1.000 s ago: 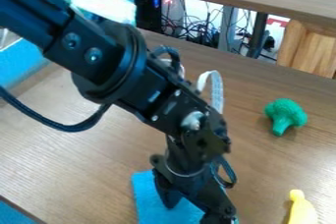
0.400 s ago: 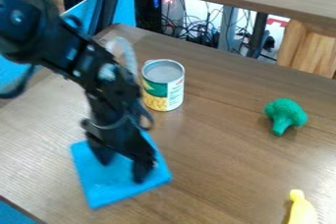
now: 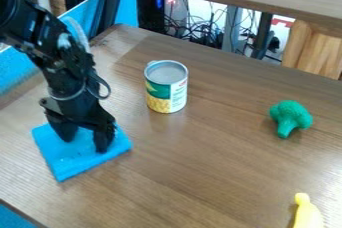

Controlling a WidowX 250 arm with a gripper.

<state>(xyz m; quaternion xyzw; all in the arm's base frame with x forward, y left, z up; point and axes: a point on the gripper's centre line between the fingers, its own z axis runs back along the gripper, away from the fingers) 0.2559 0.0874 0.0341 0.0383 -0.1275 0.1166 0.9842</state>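
From where I'm standing I count one black robot arm (image 3: 63, 59) leaning in from the upper left over the brown wooden worktop (image 3: 220, 172), with one end effector (image 3: 85, 145) at its lower end. Its two fingers are spread, a clear gap between them, and both point down onto the one blue cloth (image 3: 65, 166), touching it. That cloth lies flat on the left part of the worktop, roughly four-sided and turned at a slant, with its near corner pointing towards me. One can of corn (image 3: 159, 103) stands upright beyond the cloth and off to the right, well apart from it; its top is grey metal, and its label is green, white and yellow. Farther right sits one green toy broccoli (image 3: 291, 115), its stem pointing towards me, and nearer me, at the lower right, there's one yellow banana-shaped toy (image 3: 308, 218), partly cut off from view. So that's four things on the worktop: one cloth, one can and two toys, all of them apart from one another. Behind the worktop's far edge there's a tangle of dark cables (image 3: 197, 33), too many and too jumbled for me to count
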